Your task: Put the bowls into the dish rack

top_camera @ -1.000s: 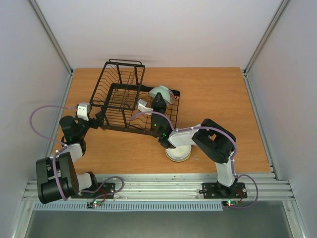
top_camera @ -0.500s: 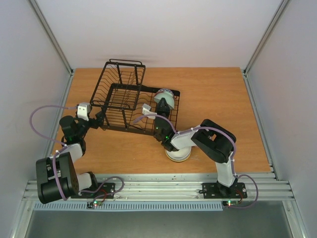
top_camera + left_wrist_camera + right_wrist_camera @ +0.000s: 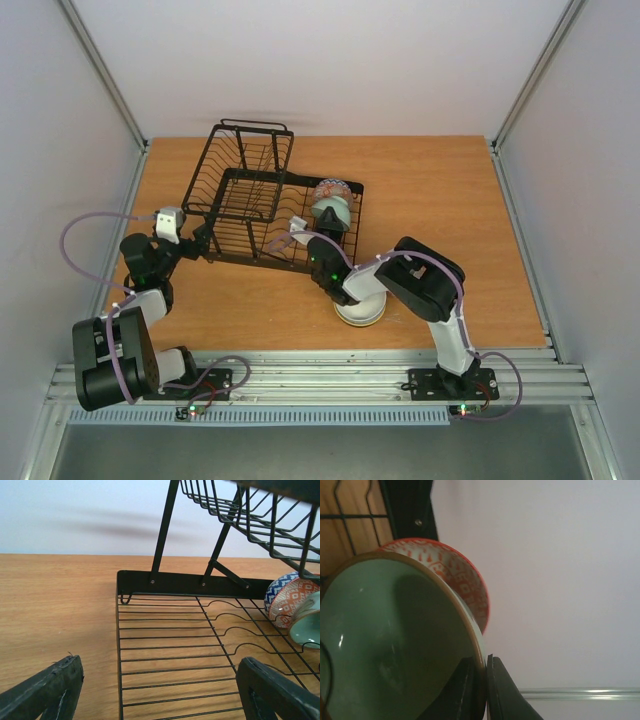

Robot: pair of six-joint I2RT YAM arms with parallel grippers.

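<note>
- Top view: the dish rack (image 3: 262, 205) sits on the bench (image 3: 450, 200), its taller basket section at the far left end.
- The green bowl (image 3: 331, 212) stands on edge in the rack's flat right part, leaning against the patterned bowl (image 3: 331, 190) just behind it.
- The right hand (image 3: 322, 230) reaches in from the near side and meets the green bowl's near rim.
- A cream bowl (image 3: 358, 314) rests on the bench in front of the rack, partly hidden under the right arm.
- The left hand (image 3: 198, 240) is at the rack's near left corner.
- Left wrist view: the left hand (image 3: 159, 664) is released, its fingers (image 3: 45, 692) spread wide and grasping nothing, with the rack's wire floor (image 3: 165, 650) between them.
- At the right edge of this view, the patterned bowl (image 3: 289, 600) and green bowl (image 3: 311, 625) stand on the wavy wires.
- Right wrist view: the right hand (image 3: 484, 662) is clenched on the green bowl's (image 3: 385, 645) rim, one finger (image 3: 506, 697) outside and one inside.
- The patterned bowl (image 3: 462, 582) nests against the green bowl's back.
</note>
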